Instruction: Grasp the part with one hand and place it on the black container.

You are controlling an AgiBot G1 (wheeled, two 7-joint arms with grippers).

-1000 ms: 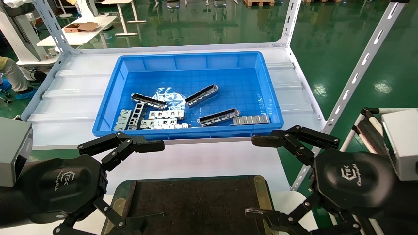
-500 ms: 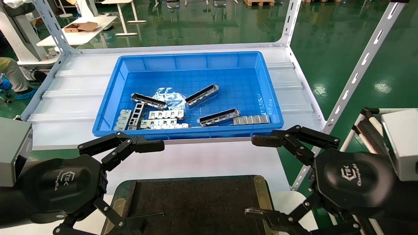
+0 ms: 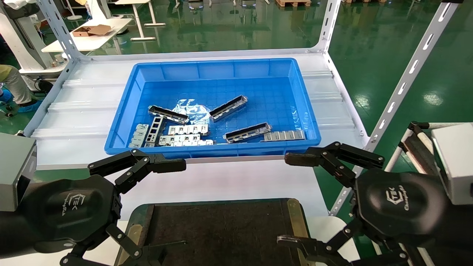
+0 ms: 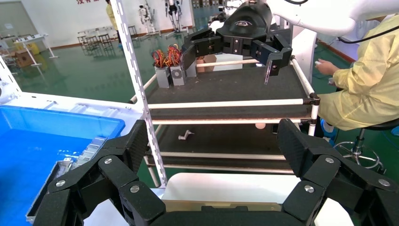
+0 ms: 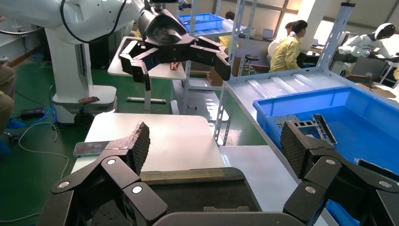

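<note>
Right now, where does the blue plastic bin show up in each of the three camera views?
Head view: the blue plastic bin sits centre frame on the white shelf, metal parts inside, beyond both grippers.
Left wrist view: only one corner of it shows at the picture's left edge.
Right wrist view: its near wall fills the right side, beyond the right gripper.
Shared landmark: the slotted white shelf upright beside the bin.

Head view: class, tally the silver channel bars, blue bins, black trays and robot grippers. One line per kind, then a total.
Channel bars: 9
Blue bin: 1
Black tray: 1
Grippers, left gripper and right gripper, both open: 2
Total: 13
</note>
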